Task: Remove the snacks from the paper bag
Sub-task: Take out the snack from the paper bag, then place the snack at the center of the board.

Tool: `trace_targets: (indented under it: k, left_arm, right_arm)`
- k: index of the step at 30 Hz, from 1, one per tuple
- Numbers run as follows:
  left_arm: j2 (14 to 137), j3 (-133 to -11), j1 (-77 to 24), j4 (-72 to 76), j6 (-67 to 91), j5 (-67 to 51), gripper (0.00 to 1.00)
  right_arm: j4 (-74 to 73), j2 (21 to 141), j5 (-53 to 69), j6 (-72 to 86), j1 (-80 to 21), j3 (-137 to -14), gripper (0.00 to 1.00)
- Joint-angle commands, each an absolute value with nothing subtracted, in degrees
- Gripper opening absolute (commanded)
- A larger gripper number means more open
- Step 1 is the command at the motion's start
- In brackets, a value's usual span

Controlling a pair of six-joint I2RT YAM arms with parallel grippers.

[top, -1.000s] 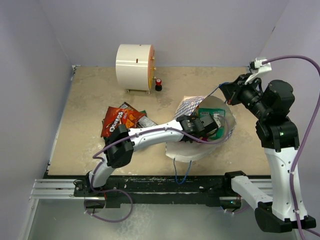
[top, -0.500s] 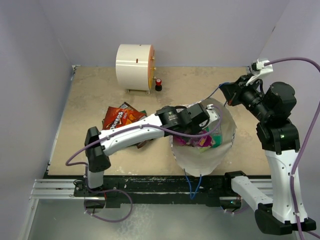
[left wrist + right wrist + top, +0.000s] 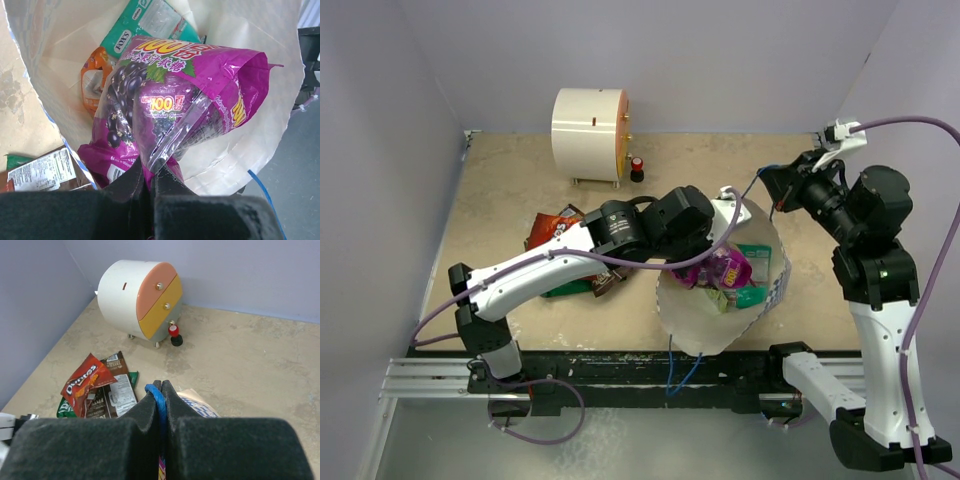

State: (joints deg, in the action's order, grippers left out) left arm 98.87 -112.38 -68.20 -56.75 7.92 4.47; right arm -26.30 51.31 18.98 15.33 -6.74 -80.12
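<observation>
Left gripper (image 3: pixel 149 182) clamped on the lower edge of a purple packet (image 3: pixel 185 100), fingers pressed together with the foil pinched between. Packet hanging over the mouth of the paper bag (image 3: pixel 700 330), most of its body above the opening rather than clear of it. Long axis running away from the claw toward the bag's far wall, printed face up, sealed top end pointing away and to the right in the wrist view. Beneath it, inside the bag, a green packet (image 3: pixel 150 22) and an orange packet (image 3: pixel 92 80), both lying against the white lining.

Right gripper (image 3: pixel 161 390) pinched shut on the blue cord handle (image 3: pixel 159 402), holding the bag's far rim up and open.

Out on the table to the bag's left, a red-orange packet (image 3: pixel 86 380) stacked with a brown packet (image 3: pixel 112 390).

Likely next: carry the purple packet left, toward that pile, well apart from the bag. Left arm nearer; right arm tied up holding the handle. Risk: trailing end catching the bag rim on the way across.
</observation>
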Motion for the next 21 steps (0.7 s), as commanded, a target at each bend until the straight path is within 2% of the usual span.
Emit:
trace_targets:
  k: [1, 6, 9, 16, 21]
  left_arm:
    - [92.4, -115.9, -67.7, -52.0, 9.1, 2.2, 0.0]
    - [86.5, -114.1, -67.7, -47.1, 9.9, -4.4, 0.0]
    - [81.6, -113.6, -67.7, -45.0, 10.4, -3.9, 0.0]
    - [71.8, -112.3, -67.7, -43.2, 8.5, 13.3, 0.0]
    - [66.6, -105.4, -67.7, -41.2, 1.2, 27.5, 0.0]
  right_arm:
    - [-20.6, 51.7, 19.8, 16.1, -6.8, -82.1, 0.0]
    - [-20.2, 51.8, 19.3, 14.9, -6.8, -81.2, 0.0]
    - [-19.4, 52.4, 19.5, 14.4, -6.8, -81.0, 0.0]
    - [-19.0, 54.2, 20.3, 13.7, -6.8, -82.0, 0.0]
    - [-19.1, 54.0, 19.8, 12.3, -6.8, -81.3, 0.0]
